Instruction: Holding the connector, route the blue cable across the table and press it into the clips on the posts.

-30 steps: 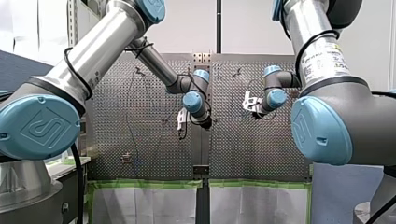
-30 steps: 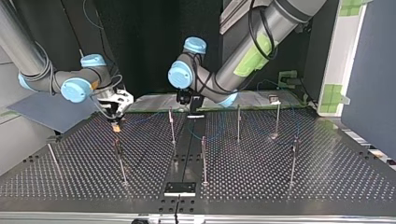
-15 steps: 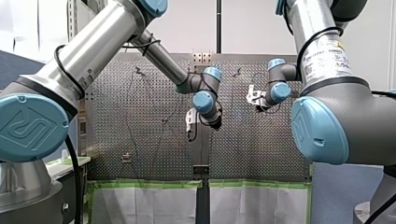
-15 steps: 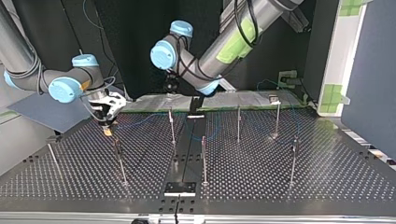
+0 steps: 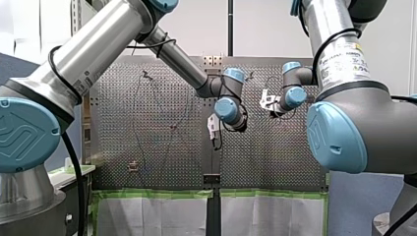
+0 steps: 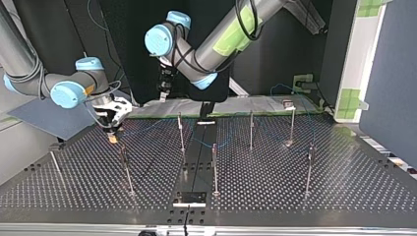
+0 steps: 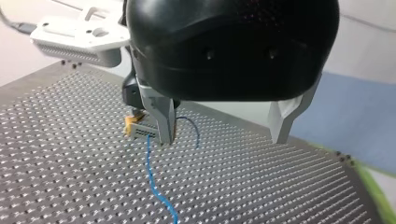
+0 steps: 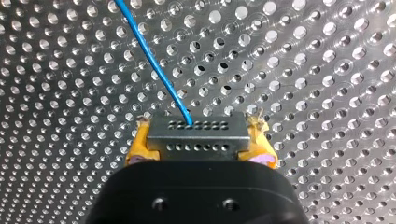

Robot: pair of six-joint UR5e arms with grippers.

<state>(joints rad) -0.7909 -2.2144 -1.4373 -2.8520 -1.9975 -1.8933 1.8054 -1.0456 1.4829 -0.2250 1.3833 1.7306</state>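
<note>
The connector, clamped between the yellow pads of my right tool, likely needed a firm grip and light, low tension toward the nearest post. Its long axis lay crosswise between the pads, and the blue cable left its face pointing ahead. It hung just above the worktop, near the arm-side edge, toward the corner at the top view's left. My left tool gaped empty nearby.
</note>
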